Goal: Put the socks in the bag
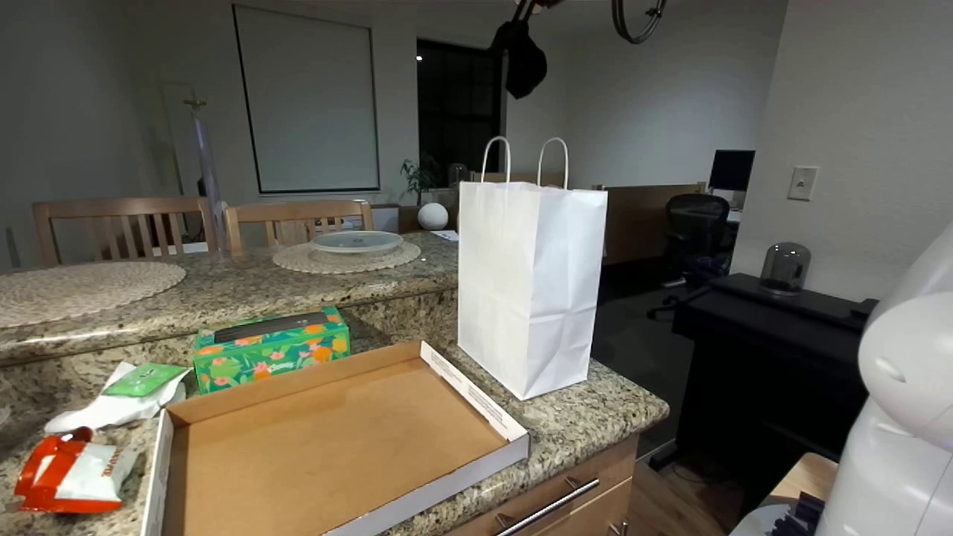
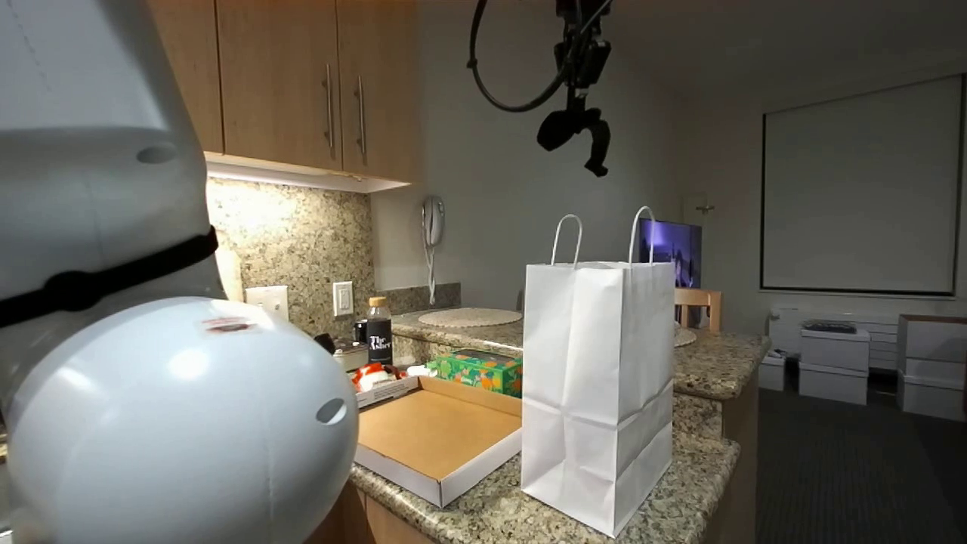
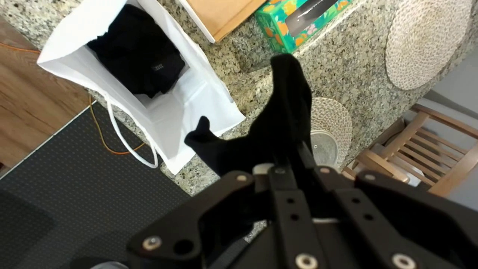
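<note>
"In the wrist view, what's nearest?"

"The claw, pinched narrow around a black sock that hangs in the air, higher than the bag."

"And the bag itself?"

"Upright on the bench, mouth open, with black sock fabric lying inside; how many pieces, I can't tell."

"Past it?"

"The cardboard tray just beside it, then the floral tissue box, and farther off a woven placemat."
</note>
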Motion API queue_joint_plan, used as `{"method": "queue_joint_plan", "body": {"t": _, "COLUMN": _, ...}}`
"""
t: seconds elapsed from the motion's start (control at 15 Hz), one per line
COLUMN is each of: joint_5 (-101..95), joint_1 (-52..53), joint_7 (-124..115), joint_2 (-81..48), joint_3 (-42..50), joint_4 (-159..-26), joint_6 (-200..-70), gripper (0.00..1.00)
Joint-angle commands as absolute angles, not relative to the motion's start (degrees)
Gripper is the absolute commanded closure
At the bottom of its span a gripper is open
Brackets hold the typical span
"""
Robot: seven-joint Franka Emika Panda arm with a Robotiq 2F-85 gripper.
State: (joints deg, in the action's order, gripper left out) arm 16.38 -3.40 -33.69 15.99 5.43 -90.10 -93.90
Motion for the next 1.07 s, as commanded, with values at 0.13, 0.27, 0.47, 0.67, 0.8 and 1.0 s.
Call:
{"method": "queue_joint_plan", "body": {"t": 0.13, "joint_5": 20.6, "joint_1": -4.8, "joint_7": -35.6, "joint_2": 15.0, "joint_3": 5.9, "joint_4": -88.8, "joint_6": -91.4, "gripper": 0.45}}
{"method": "queue_joint_plan", "body": {"t": 0.27, "joint_5": 21.0, "joint_1": -4.8, "joint_7": -35.9, "joint_2": 14.7, "joint_3": 5.9, "joint_4": -88.8, "joint_6": -91.5, "gripper": 0.32}}
{"method": "queue_joint_plan", "body": {"t": 0.47, "joint_5": 20.9, "joint_1": -4.7, "joint_7": -36.1, "joint_2": 14.2, "joint_3": 5.7, "joint_4": -88.6, "joint_6": -91.5, "gripper": 0.14}}
{"method": "queue_joint_plan", "body": {"t": 0.67, "joint_5": 20.7, "joint_1": -4.5, "joint_7": -35.5, "joint_2": 13.8, "joint_3": 5.4, "joint_4": -88.5, "joint_6": -91.3, "gripper": 0.00}}
{"method": "queue_joint_plan", "body": {"t": 0.8, "joint_5": 20.8, "joint_1": -4.1, "joint_7": -34.9, "joint_2": 13.2, "joint_3": 5.1, "joint_4": -88.2, "joint_6": -89.2, "gripper": 0.00}}
{"method": "queue_joint_plan", "body": {"t": 1.0, "joint_5": 19.9, "joint_1": -3.3, "joint_7": -34.2, "joint_2": 12.8, "joint_3": 3.6, "joint_4": -89.5, "joint_6": -83.8, "gripper": 0.00}}
